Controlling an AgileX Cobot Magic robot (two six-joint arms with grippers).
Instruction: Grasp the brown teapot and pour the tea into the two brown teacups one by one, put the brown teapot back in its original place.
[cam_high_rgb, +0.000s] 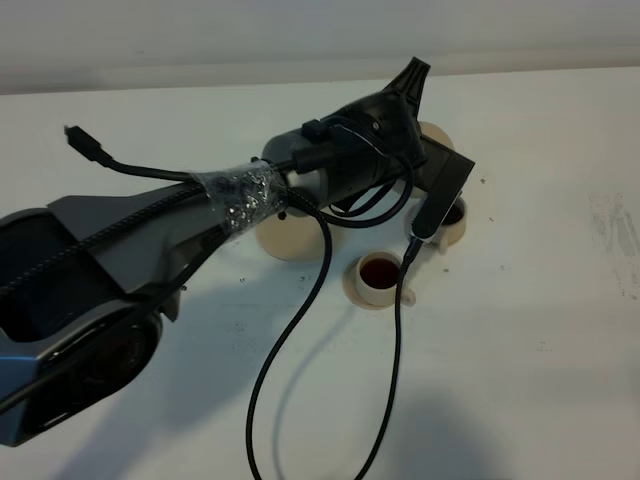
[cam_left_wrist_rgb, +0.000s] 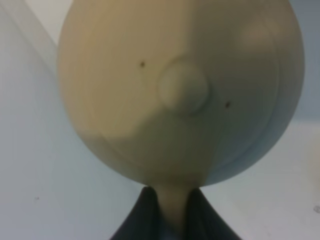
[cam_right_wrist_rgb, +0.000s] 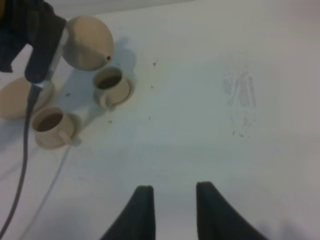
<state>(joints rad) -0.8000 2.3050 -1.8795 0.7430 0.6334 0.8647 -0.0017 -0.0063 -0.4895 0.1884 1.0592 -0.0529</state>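
The brown teapot (cam_right_wrist_rgb: 87, 42) hangs tilted in the air, its spout pointing down over one of the two brown teacups (cam_right_wrist_rgb: 110, 82). My left gripper (cam_left_wrist_rgb: 172, 202) is shut on the teapot's handle, and the pot's lid and knob (cam_left_wrist_rgb: 182, 90) fill the left wrist view. From above, my left arm hides most of the teapot (cam_high_rgb: 437, 132) and part of that teacup (cam_high_rgb: 455, 215). The other teacup (cam_high_rgb: 378, 272) stands nearer on its saucer with dark tea in it. The original place, a wide beige saucer (cam_high_rgb: 285, 238), lies bare beside the cups. My right gripper (cam_right_wrist_rgb: 173, 200) hovers apart, open, holding nothing.
A black cable (cam_high_rgb: 300, 330) loops from my left arm down across the white table (cam_high_rgb: 540, 330). Faint smudges mark the table surface (cam_right_wrist_rgb: 240, 95) to the right of the cups.
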